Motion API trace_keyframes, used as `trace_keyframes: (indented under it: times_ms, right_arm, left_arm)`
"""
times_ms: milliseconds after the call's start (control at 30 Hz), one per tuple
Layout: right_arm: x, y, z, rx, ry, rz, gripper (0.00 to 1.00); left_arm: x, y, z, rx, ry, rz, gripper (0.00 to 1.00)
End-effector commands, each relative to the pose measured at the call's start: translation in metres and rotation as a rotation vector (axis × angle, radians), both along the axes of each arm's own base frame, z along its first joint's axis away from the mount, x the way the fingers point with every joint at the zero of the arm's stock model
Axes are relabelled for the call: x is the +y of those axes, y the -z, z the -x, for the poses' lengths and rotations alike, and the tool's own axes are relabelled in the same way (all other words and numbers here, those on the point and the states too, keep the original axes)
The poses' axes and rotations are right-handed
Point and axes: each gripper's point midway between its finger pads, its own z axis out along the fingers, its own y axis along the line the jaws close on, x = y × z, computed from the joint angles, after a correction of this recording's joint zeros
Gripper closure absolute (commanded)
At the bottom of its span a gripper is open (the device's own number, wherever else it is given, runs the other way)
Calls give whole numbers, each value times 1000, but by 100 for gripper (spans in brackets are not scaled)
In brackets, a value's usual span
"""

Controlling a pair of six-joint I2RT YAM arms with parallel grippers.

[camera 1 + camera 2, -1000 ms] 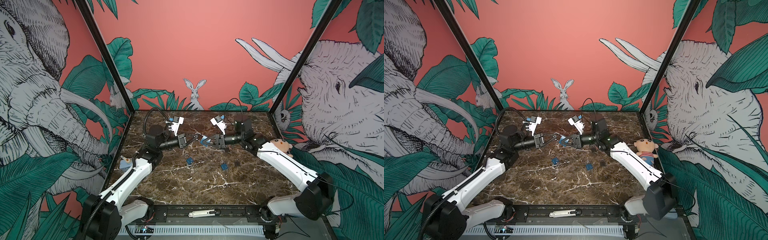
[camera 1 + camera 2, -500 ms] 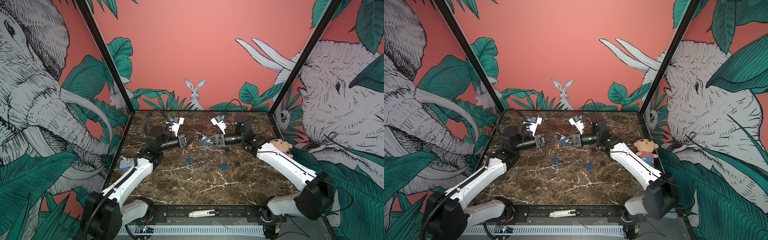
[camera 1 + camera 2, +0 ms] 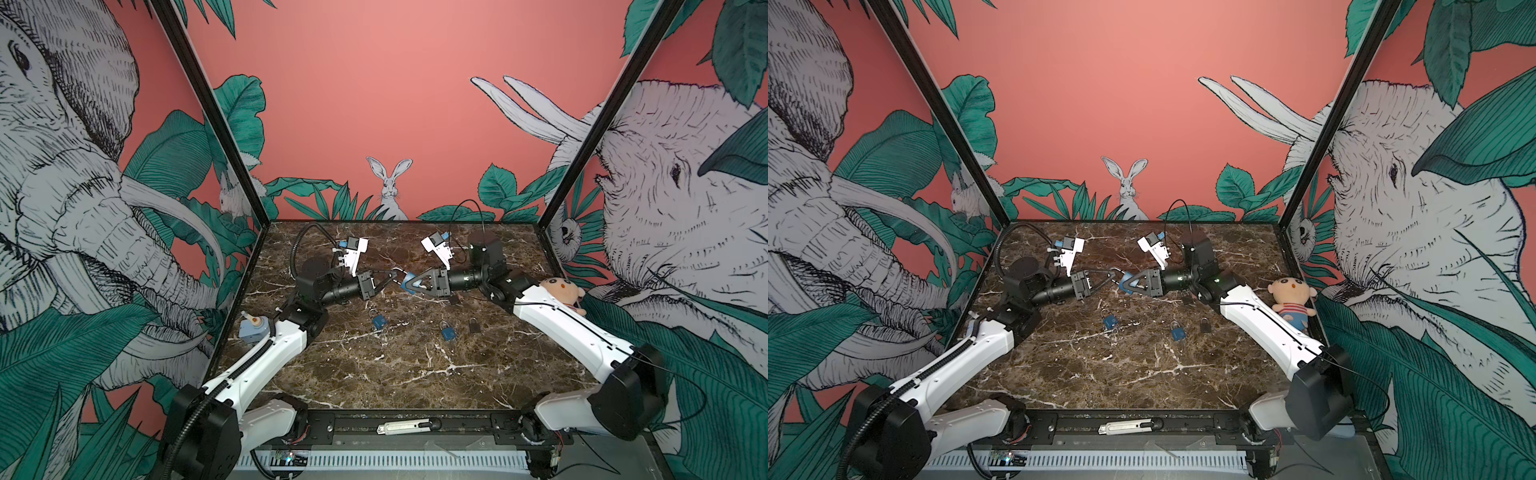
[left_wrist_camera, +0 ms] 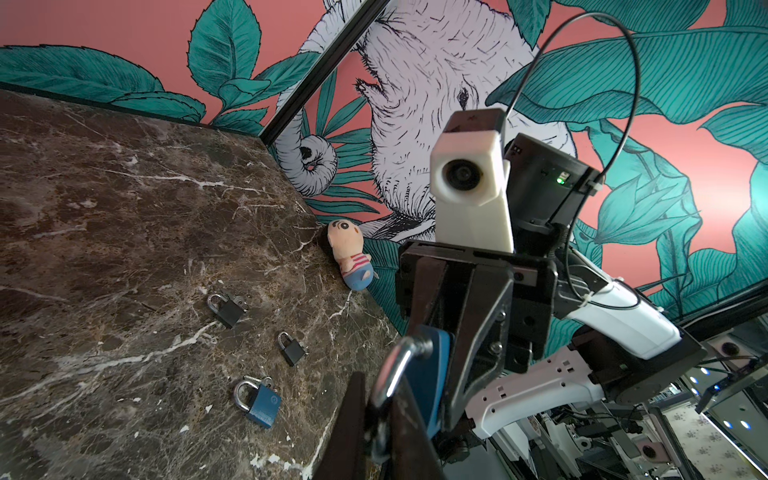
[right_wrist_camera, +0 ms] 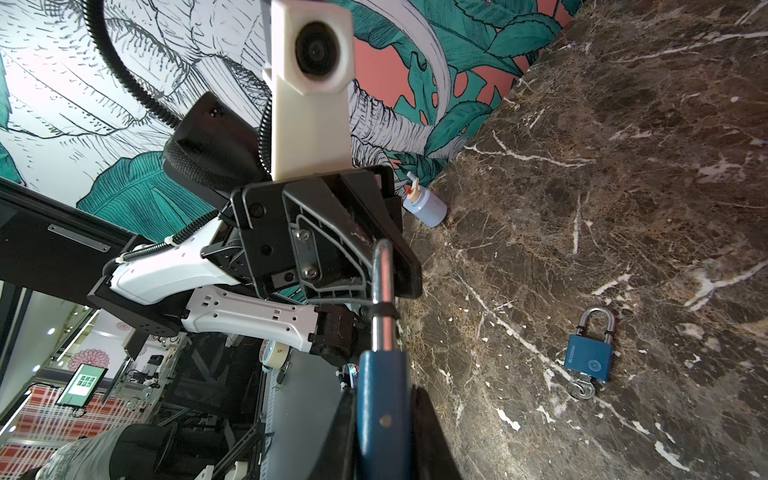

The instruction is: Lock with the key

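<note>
Both top views are bright and evenly lit from above, with only soft, faint shadows on the marble tabletop point(image 3: 395, 374). Wide-angle distortion bows the black frame posts point(image 3: 212, 112) near the frame edges. In the wrist views the close blue padlock point(image 5: 382, 395) is blurred, its shackle point(image 5: 383, 286) glares white, and the distant tabletop is sharp.

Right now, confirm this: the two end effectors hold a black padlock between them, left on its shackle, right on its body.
Wrong colour: the padlock held by the left end effector and the right end effector is blue, as the right wrist view shows. The grips are as stated.
</note>
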Motion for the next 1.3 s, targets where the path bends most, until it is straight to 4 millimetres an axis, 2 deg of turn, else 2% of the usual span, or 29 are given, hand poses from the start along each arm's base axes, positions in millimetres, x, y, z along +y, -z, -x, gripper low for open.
trace_keyframes:
  times_ms: [0, 467, 667, 700, 900, 1033, 1267]
  right_arm:
    - [14, -45, 0, -217, -30, -116, 100]
    - [18, -40, -11, -233, 1, -92, 100]
    - [20, -39, -14, -231, 2, -92, 100]
    - [20, -39, -15, -231, 2, -93, 100]
    - [23, -37, -18, -236, 2, -89, 100]
    - [24, -36, -21, -233, 1, -89, 100]
    - [21, -29, -17, -222, 4, -73, 100]
  left_arm:
    - [-19, 33, 30, 108, 126, -48, 100]
    - [-37, 45, 56, 172, 197, -54, 100]
    - [-50, 52, 70, 198, 233, -61, 100]
    - [-57, 53, 80, 204, 266, -61, 100]
    - [-67, 56, 98, 218, 306, -64, 100]
    - [-66, 55, 99, 212, 292, -63, 100]
    - [-53, 41, 83, 108, 181, -115, 100]
